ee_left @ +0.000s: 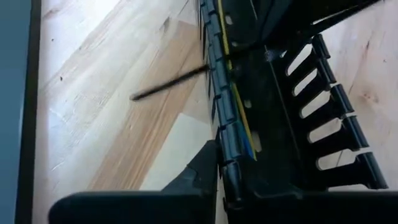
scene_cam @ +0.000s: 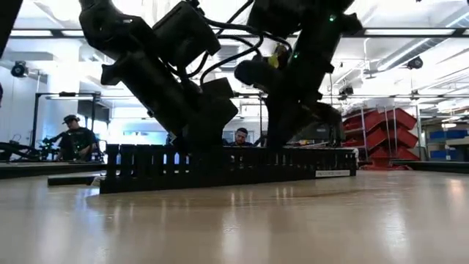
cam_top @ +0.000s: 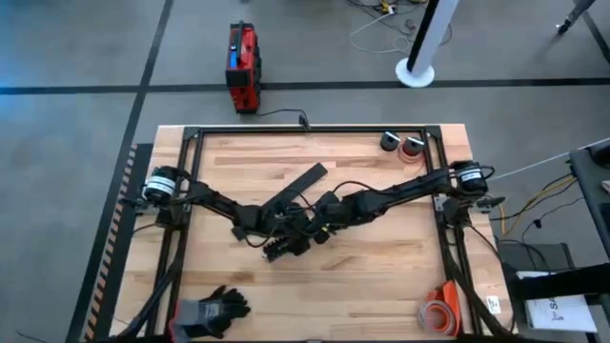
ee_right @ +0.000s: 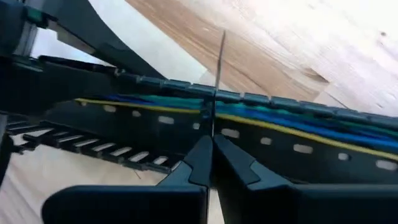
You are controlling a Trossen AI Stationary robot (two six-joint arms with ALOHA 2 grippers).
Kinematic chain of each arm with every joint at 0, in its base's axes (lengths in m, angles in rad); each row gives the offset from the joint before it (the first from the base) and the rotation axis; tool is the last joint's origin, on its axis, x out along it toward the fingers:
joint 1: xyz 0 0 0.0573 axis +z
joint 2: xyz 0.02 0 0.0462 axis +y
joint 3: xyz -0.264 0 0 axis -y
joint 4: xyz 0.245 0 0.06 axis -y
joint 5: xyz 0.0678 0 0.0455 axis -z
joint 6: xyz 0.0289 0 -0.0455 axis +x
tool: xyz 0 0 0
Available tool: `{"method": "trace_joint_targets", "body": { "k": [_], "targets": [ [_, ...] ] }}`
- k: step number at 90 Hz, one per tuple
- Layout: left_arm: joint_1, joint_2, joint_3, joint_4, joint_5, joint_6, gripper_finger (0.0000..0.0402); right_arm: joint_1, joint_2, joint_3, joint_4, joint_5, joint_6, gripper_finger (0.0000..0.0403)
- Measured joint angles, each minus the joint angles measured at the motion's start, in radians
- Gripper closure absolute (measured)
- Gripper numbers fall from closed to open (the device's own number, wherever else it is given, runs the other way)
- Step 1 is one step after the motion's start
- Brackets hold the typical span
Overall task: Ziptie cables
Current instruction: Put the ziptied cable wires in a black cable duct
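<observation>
Meeting over the slotted strip near the middle of the desk, both arms are reaching inward from opposite edges. The strip is lying diagonally on the wood, and in the low view it is standing on edge with its comb teeth upright.

The cables are lying lengthwise inside the strip's channel: blue, teal and yellow wires are running side by side along it. The left wrist view is showing them as well, tucked behind the strip's hinged wall.

The right hand is sitting just beside the strip's long wall, fingers clenched on a zip tie; the thin dark strap is rising from the fingertips across the strip's top edge and pointing out over the bare wood. In the high view this hand is lying against the strip's right side.

The left hand is pressing up against the strip from the other side. Whether it is clenched or released cannot be told. A thin dark strap end is sticking out sideways from the strip's wall over the desk.

Away from the strip, a pair of black gloves is lying at the desk's near edge, tape rolls at its near right corner.
</observation>
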Motion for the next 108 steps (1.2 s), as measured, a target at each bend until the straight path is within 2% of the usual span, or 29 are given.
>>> {"method": "trace_joint_targets", "body": {
  "k": [37, 64, 77, 108],
  "targets": [
    [0.001, 0.0, 0.0, 0.004, 0.004, 0.003, 0.0401, -0.002, 0.003, 0.015, 0.014, 0.018, -0.048, 0.0403],
    [0.001, 0.001, 0.0, 0.006, 0.004, 0.004, 0.0401, -0.002, 0.007, 0.015, 0.029, 0.069, -0.121, 0.0399],
    [0.001, 0.001, 0.0, 0.007, 0.005, 0.008, 0.0402, -0.002, 0.027, 0.016, 0.039, 0.044, -0.13, 0.0366],
    [0.001, 0.001, 0.0, 0.009, 0.005, 0.01, 0.0401, -0.005, 0.005, 0.057, 0.029, 0.035, -0.197, 0.0257]
  ]
}}
